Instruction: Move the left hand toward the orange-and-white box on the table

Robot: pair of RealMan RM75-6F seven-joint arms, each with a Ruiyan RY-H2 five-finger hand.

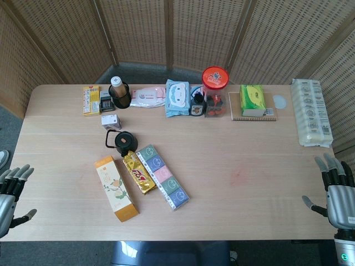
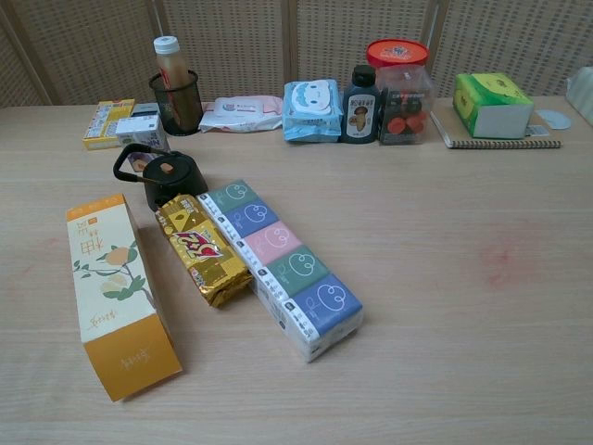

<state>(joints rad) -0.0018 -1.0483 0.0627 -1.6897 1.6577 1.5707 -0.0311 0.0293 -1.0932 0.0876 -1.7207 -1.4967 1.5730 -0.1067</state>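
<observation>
Left hand [image 1: 12,191] sits at the near-left edge of the table [image 1: 249,166], fingers apart and holding nothing, palm off the tabletop's corner; the chest view does not show it. It looks parked at a start pose, so the reach is judged not yet begun. Right hand [image 1: 337,191] mirrors it at the near-right edge, fingers likewise spread and empty, presumably kept clear since the task calls only on the left. The orange-and-white box [image 1: 115,188] lies flat on the near-left part of the table, long axis running near to far with a slight slant, its orange end toward the near edge. It is to the right of the left hand, with bare tabletop between them, so a short sideways and slightly forward reach should do. Just beside the box on its right is a gold snack packet [image 1: 138,172], and right of that, touching it, a row of tissue packs [image 1: 163,176]. A black kettle-shaped container [image 1: 122,142] stands just beyond the box's far end. Approach from the left side is judged safest: the right flank is crowded.
</observation>
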